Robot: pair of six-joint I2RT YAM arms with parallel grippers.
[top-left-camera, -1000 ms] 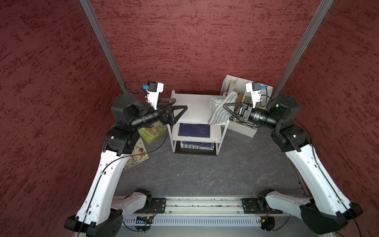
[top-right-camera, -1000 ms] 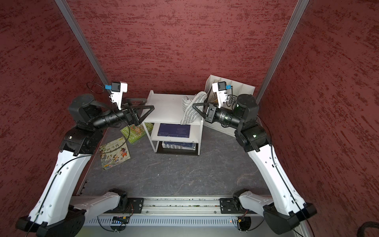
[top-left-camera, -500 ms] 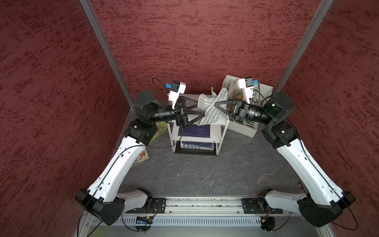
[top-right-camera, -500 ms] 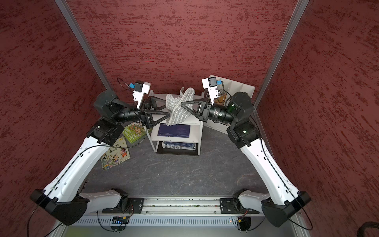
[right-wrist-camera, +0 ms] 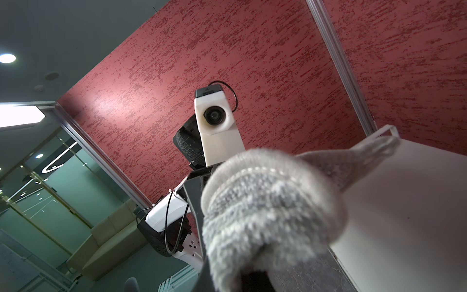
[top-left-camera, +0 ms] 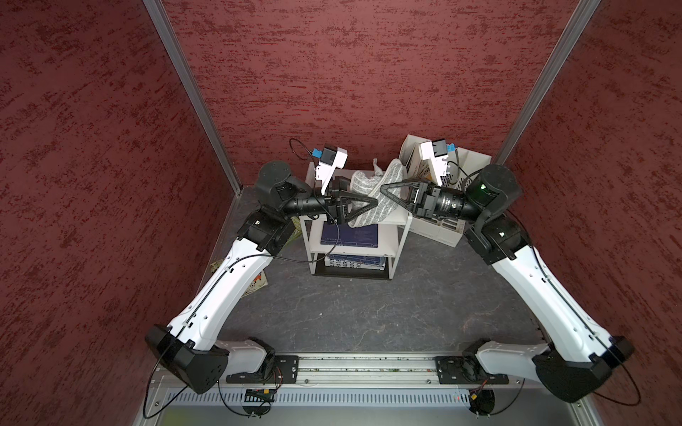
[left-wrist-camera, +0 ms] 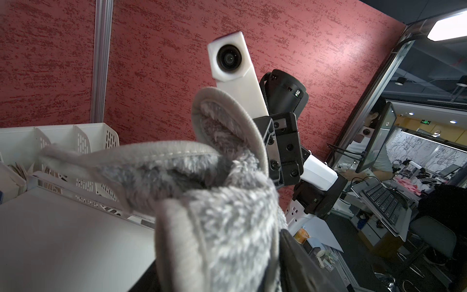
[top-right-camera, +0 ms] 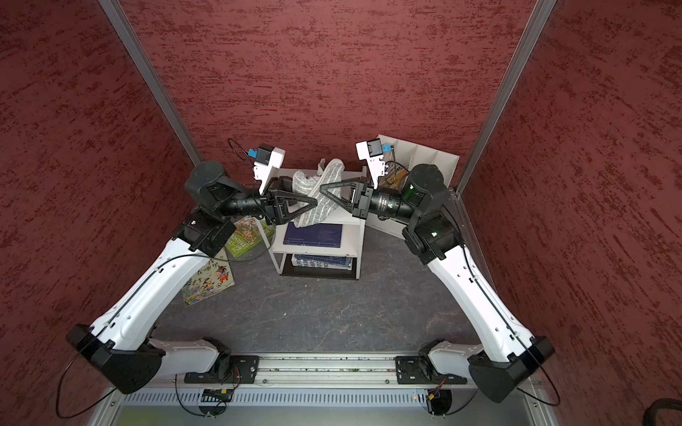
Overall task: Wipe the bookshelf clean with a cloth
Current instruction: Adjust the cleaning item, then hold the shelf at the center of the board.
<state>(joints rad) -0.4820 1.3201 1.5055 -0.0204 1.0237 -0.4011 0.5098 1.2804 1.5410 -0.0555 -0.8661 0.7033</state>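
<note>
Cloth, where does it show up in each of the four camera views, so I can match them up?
Top view: cloth just above centre, slightly right, over the bookshelf.
Top view: cloth just above centre, slightly left, over the bookshelf.
Left wrist: cloth fills the lower middle, close up.
Right wrist: cloth lower middle, close up and blurred.
Shared landmark: the bookshelf's white top, in all four.

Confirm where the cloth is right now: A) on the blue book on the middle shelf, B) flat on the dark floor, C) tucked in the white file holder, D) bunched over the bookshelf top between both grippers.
D: in both top views the cloth sits bunched over the bookshelf top, with the right gripper shut on it and the left gripper at its other side.
</note>
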